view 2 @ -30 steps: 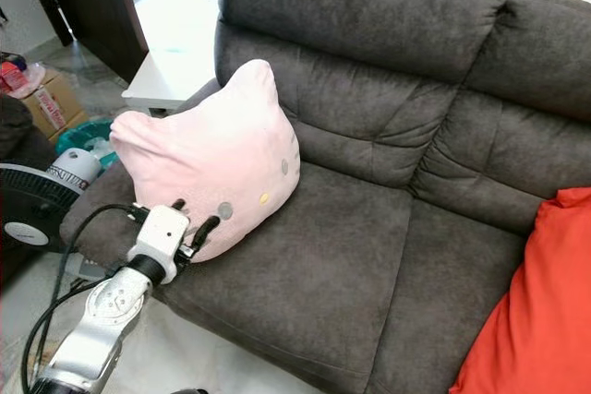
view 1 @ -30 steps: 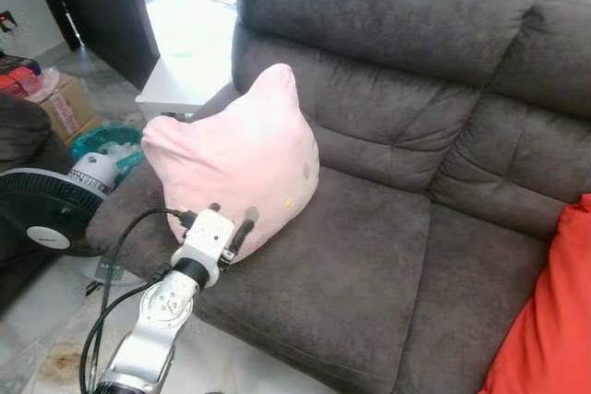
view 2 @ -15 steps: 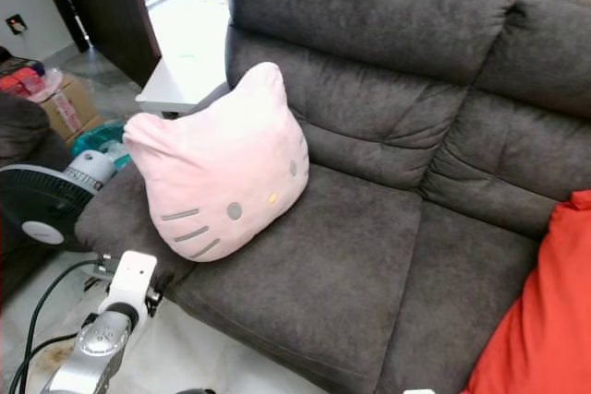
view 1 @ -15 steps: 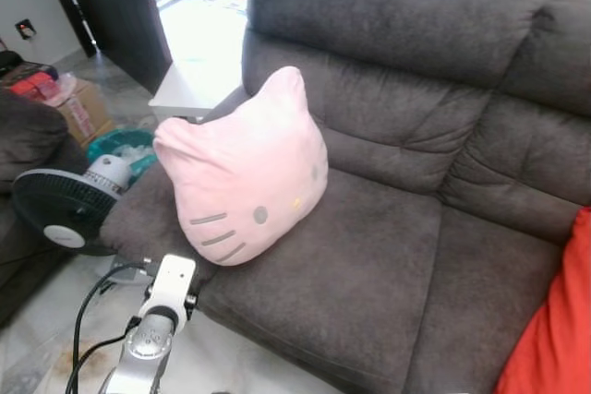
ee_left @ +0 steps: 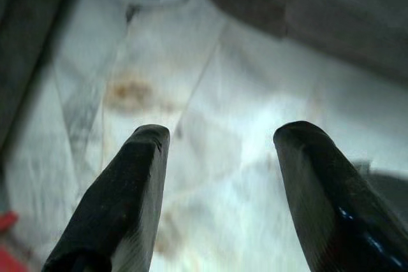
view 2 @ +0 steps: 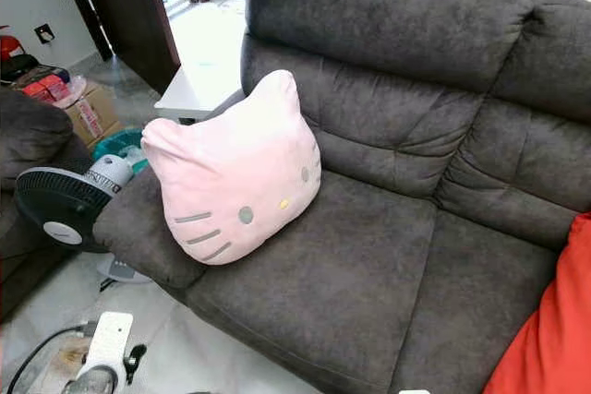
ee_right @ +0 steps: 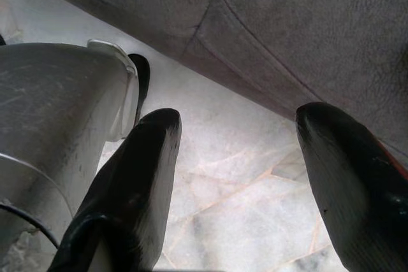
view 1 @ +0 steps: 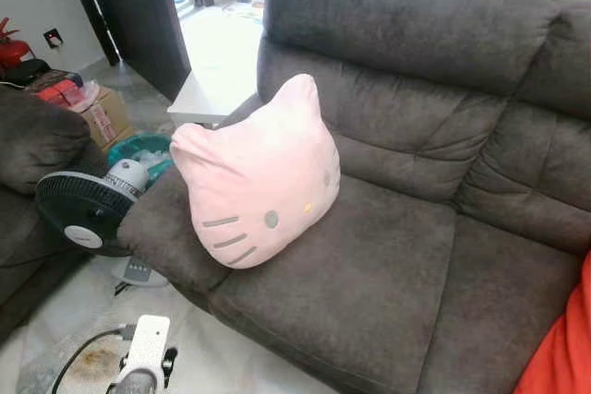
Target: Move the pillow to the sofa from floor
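Note:
A pink cat-face pillow (view 1: 259, 177) stands upright on the left seat of the dark grey sofa (view 1: 369, 274), leaning against the armrest and backrest. Nothing holds it. My left arm's wrist (view 1: 143, 357) is low at the bottom left, over the floor in front of the sofa. In the left wrist view the left gripper (ee_left: 220, 138) is open over pale marble floor with nothing between its fingers. In the right wrist view the right gripper (ee_right: 236, 125) is open too, hanging over the floor beside the sofa's front edge.
A black floor fan (view 1: 88, 214) stands left of the sofa, with a teal basket (view 1: 138, 149) and a cardboard box (view 1: 102, 113) behind it. Another dark sofa (view 1: 32, 149) is at the far left. A red cushion (view 1: 563, 357) lies at the right. A white table (view 1: 217, 89) sits behind the armrest.
My left gripper has let go of the pillow's lower edge and dropped down and back towards the floor. The pillow stays upright on the seat. The camera has pulled back a little.

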{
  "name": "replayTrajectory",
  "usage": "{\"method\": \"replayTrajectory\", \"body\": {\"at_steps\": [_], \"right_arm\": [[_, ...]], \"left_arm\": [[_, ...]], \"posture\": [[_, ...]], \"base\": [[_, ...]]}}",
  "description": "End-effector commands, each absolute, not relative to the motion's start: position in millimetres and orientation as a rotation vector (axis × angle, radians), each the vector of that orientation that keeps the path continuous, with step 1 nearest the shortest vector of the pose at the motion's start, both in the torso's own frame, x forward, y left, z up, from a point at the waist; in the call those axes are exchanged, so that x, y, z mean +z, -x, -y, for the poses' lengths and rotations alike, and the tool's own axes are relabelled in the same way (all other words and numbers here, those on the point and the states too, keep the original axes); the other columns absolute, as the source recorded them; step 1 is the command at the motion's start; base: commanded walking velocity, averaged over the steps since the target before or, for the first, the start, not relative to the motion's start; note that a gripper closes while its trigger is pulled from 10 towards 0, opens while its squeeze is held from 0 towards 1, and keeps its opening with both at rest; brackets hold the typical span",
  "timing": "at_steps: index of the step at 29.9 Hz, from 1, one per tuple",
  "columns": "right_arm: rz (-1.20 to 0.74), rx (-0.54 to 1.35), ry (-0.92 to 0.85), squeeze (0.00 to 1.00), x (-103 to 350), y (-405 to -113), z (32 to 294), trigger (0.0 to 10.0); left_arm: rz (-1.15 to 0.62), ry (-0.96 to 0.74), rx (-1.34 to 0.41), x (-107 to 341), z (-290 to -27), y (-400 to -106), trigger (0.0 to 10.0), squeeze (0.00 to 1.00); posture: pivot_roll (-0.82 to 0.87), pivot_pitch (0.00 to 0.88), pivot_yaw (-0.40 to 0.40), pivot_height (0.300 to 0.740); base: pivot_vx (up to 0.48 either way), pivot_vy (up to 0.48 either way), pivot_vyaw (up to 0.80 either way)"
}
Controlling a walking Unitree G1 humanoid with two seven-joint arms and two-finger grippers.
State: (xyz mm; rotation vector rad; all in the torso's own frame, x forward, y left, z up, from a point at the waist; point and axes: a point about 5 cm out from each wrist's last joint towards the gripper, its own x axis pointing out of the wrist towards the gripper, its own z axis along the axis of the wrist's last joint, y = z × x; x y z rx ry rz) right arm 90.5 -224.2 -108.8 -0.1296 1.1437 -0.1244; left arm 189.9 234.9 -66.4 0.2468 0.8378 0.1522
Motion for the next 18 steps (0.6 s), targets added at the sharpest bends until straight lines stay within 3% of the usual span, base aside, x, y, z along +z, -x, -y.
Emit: {"method": "replayTrajectory", "body": {"at_steps": [1, 18], "right_arm": [[-1.148, -0.150, 0.099, 0.00, -109.5, -85.8, 225.1, 10.0], [-1.113, -0.164, 0.009, 0.00, -109.8, -85.1, 220.3, 10.0]], "left_arm": [[-0.864, -0.240, 0.163, -70.6, -231.7, -186.0, 10.0, 0.00], [-0.891, -0.293, 0.114, -74.1, -229.3, -183.5, 10.0, 0.00]], "posture": [[0.15, 0.044, -0.010, 0.740], [0.11, 0.011, 0.013, 0.740]], "base": [[0.000, 0.000, 0.00], [0.000, 0.000, 0.00]]}}
